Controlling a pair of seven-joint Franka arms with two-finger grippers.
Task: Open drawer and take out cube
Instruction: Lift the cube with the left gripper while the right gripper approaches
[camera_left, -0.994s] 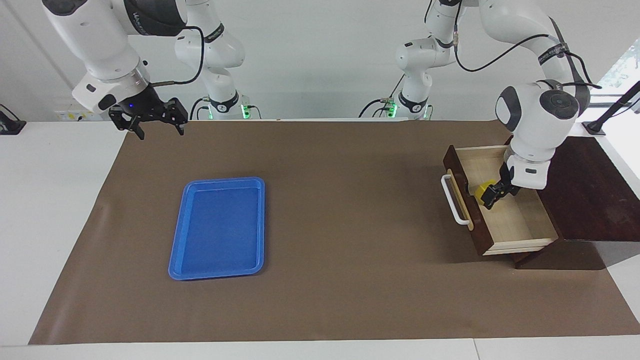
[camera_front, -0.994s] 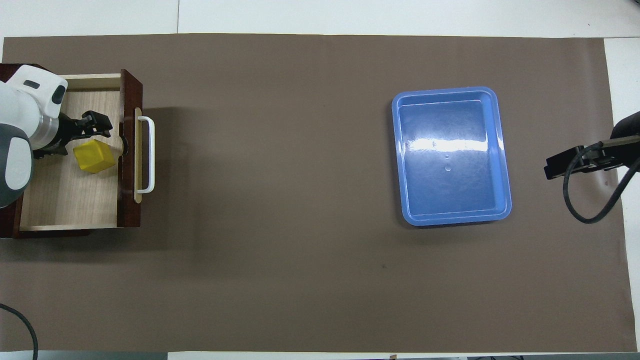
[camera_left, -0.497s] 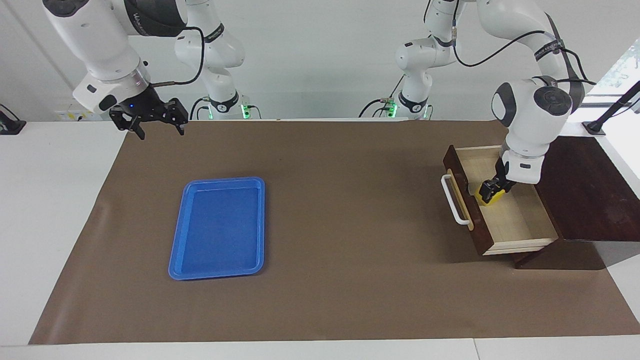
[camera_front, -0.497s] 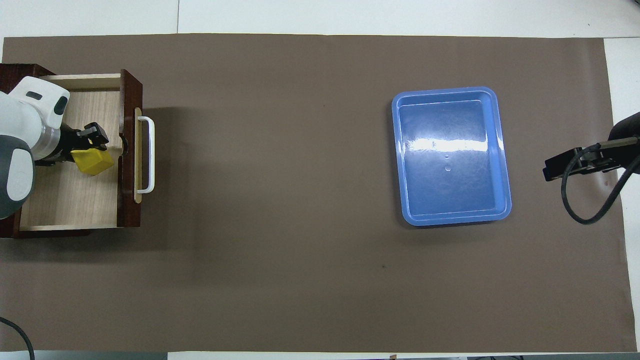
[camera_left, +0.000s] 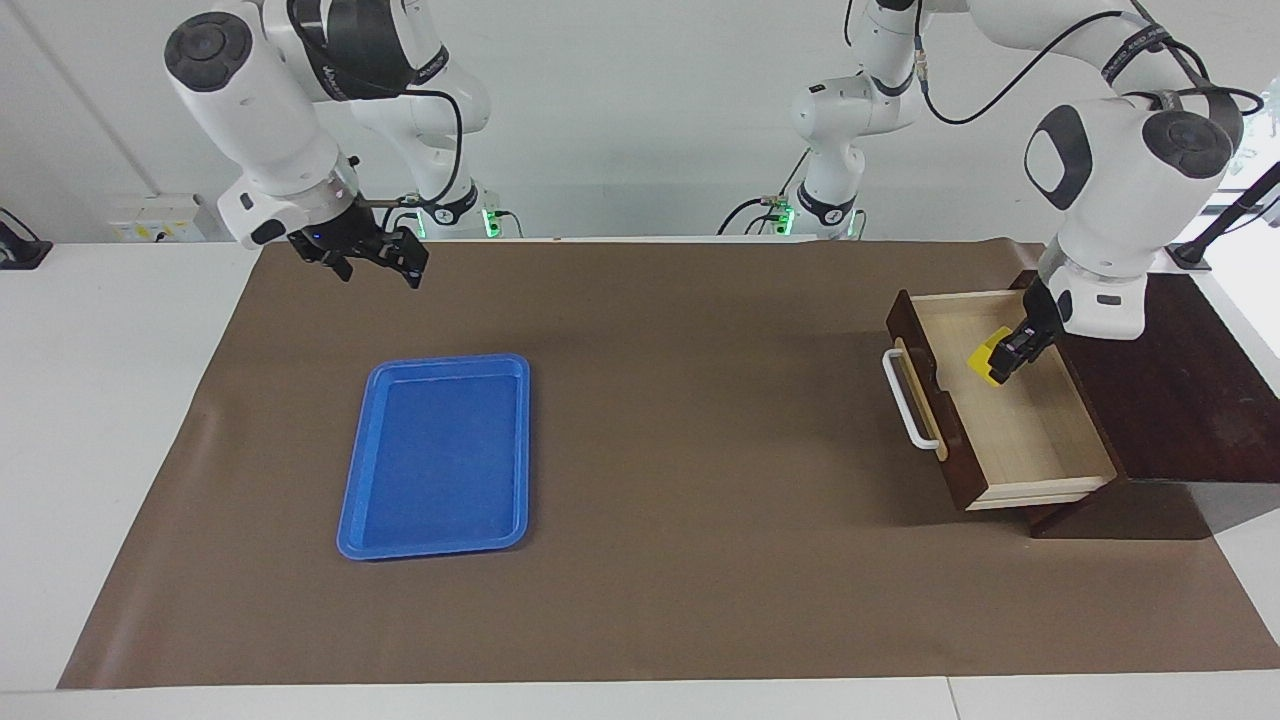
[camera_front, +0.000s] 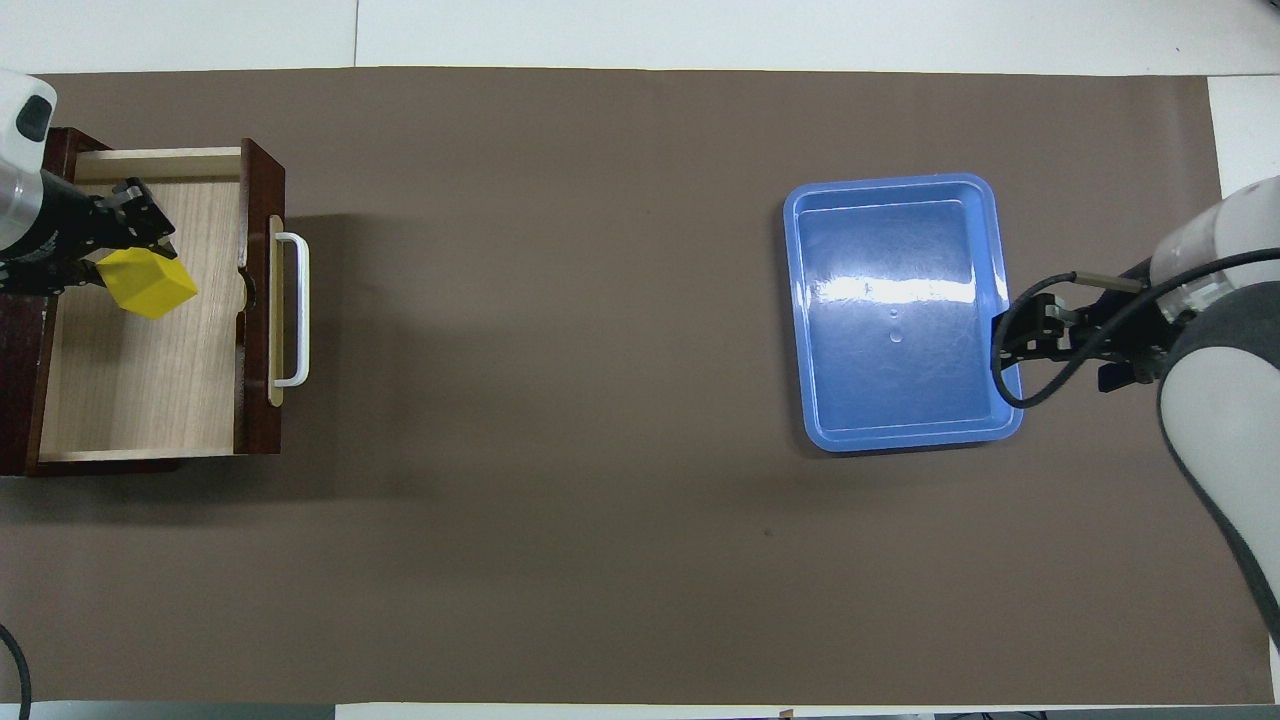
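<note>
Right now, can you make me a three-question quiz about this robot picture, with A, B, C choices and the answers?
1. Where is the yellow cube?
A. On the blue tray
B. In the left gripper, over the open drawer
C. On the brown mat

2. What colour is the drawer's bar handle?
A. White
B. Red
C. Green

3. How is the drawer?
A. Shut
B. Taken out of its wooden box
C. Pulled open

Answers:
1. B: the left gripper is shut on the cube, lifted over the pale drawer floor.
2. A: the bar shows white against the dark front.
3. C: its pale inside shows, sticking out of the wooden box.

The right gripper moves through the air.
</note>
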